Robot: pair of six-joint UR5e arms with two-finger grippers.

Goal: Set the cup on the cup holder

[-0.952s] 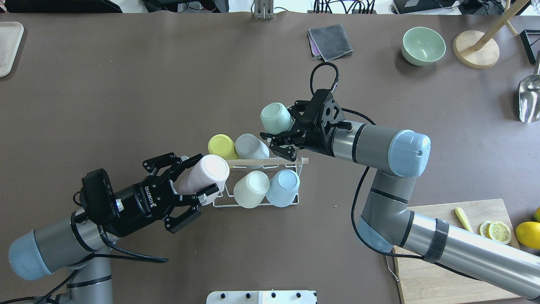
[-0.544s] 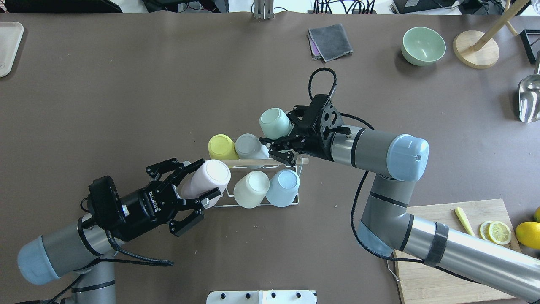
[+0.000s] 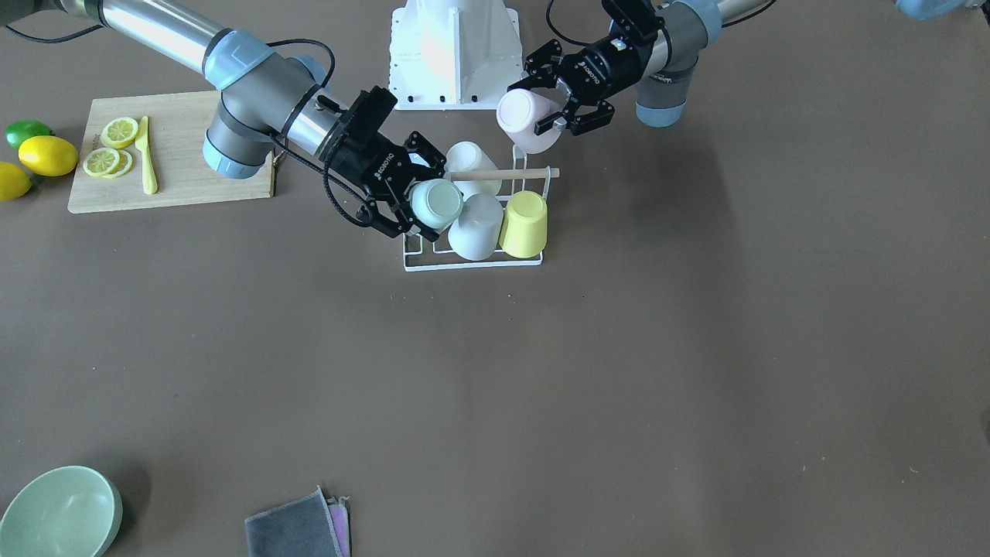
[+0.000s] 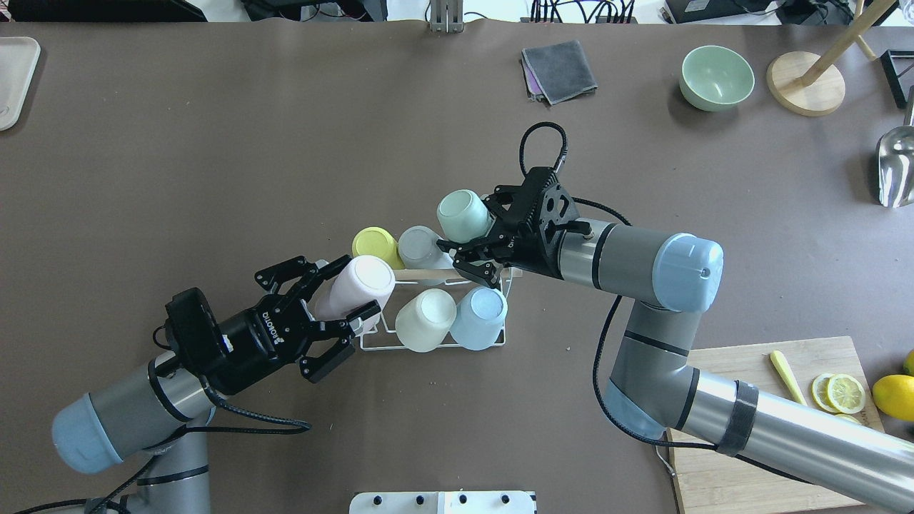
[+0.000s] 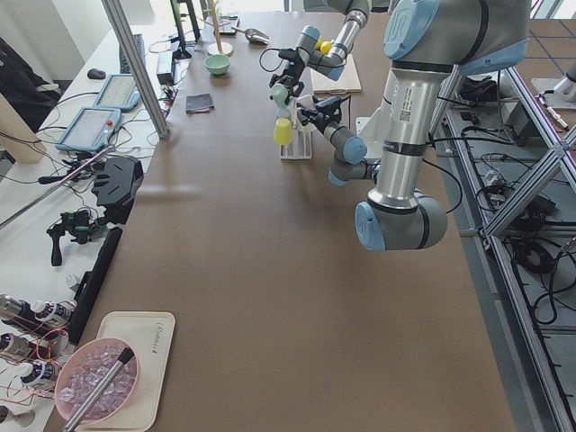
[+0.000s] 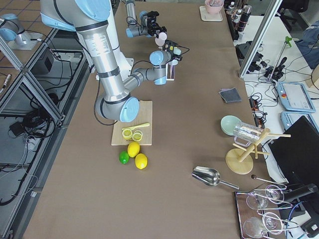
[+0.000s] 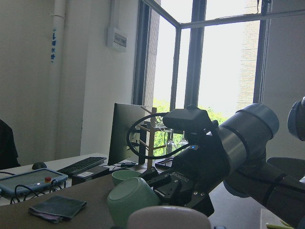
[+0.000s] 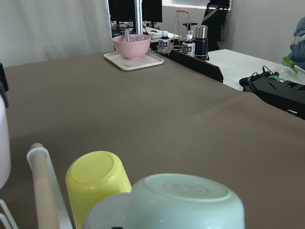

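Daylight comes through tall windows (image 7: pixel 219 67) beside a pale wall (image 7: pixel 28 71), beyond the long brown table (image 4: pixel 285 143).

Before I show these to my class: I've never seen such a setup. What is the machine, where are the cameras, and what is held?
Two robot arms work at a brown table, each ending in a two-finger gripper. One camera looks down from behind the robot, one faces it, two look along the table from its ends, and one rides on each wrist. Mid-table stands a white wire cup holder carrying four upside-down cups: yellow, grey, cream, light blue. The left gripper grips a pink cup, the right gripper a mint green cup, both close to the holder. Elsewhere lie a green bowl, a grey cloth and a cutting board with lemon slices.
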